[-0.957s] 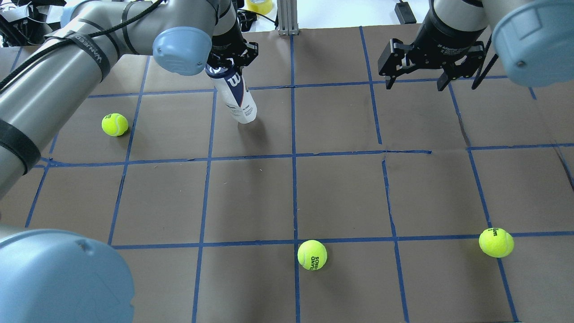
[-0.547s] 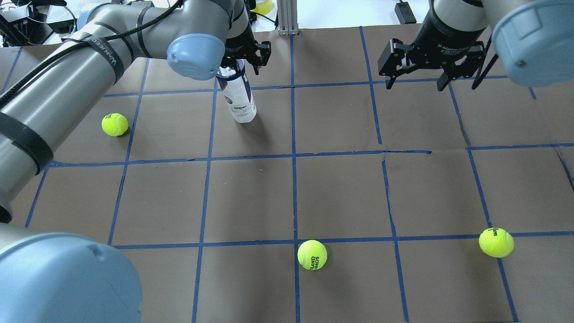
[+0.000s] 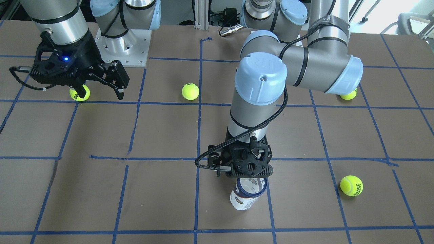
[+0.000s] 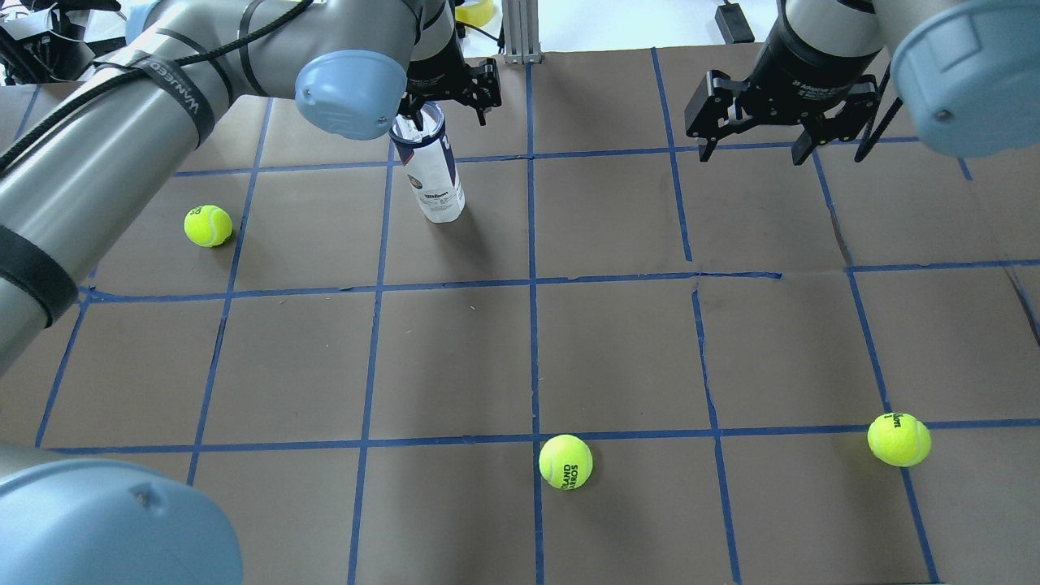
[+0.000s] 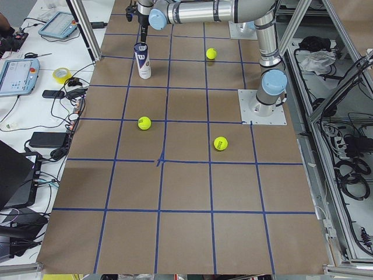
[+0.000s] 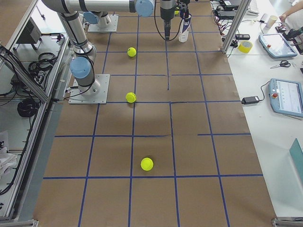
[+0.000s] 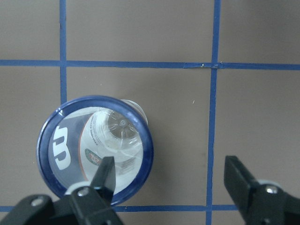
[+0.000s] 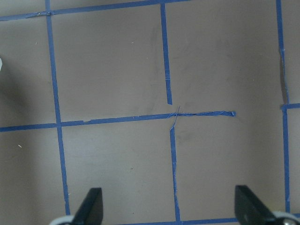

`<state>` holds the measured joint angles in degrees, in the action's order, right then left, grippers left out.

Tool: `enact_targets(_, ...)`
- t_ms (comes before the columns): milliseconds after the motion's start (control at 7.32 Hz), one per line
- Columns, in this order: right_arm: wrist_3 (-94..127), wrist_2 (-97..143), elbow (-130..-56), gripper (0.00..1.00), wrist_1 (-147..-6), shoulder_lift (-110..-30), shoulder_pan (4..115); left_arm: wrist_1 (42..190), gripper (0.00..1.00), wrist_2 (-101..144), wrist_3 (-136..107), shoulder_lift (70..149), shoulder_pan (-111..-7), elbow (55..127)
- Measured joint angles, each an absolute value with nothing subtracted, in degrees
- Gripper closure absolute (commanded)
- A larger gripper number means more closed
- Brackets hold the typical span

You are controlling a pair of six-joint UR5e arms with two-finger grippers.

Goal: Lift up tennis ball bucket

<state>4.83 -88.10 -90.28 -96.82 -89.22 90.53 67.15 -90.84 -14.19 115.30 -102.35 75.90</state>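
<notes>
The tube (image 4: 435,175) stands upright on the table (image 4: 617,349), long axis vertical, just below my left hand (image 7: 171,173). It sits off-centre, its rim under one finger rather than between the two. That hand is spread and empty. My right hand (image 4: 754,150), also spread, hangs well apart.

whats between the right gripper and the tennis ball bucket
Only bare brown paper crossed by blue tape lines, as the overhead view shows; nothing else sits between the right gripper and the tennis ball bucket.
</notes>
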Motion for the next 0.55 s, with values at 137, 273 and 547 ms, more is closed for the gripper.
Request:
enact_targets(137, 4.8, -88.1, -90.3, 0.00, -96.8, -89.2, 90.5, 69.6, 0.00, -90.7, -13.8, 113.8, -101.8, 75.8)
enact_targets(273, 4.8, -88.1, -90.3, 0.00, -96.9, -89.3, 90.5, 72.7, 0.00, -90.6, -13.0, 112.0, -100.6, 75.7)
enact_targets(547, 4.9, -88.2, -90.3, 0.00, -96.9, -89.3, 90.5, 78.5, 0.00, -90.4, -7.9, 108.0, -96.7, 76.5)
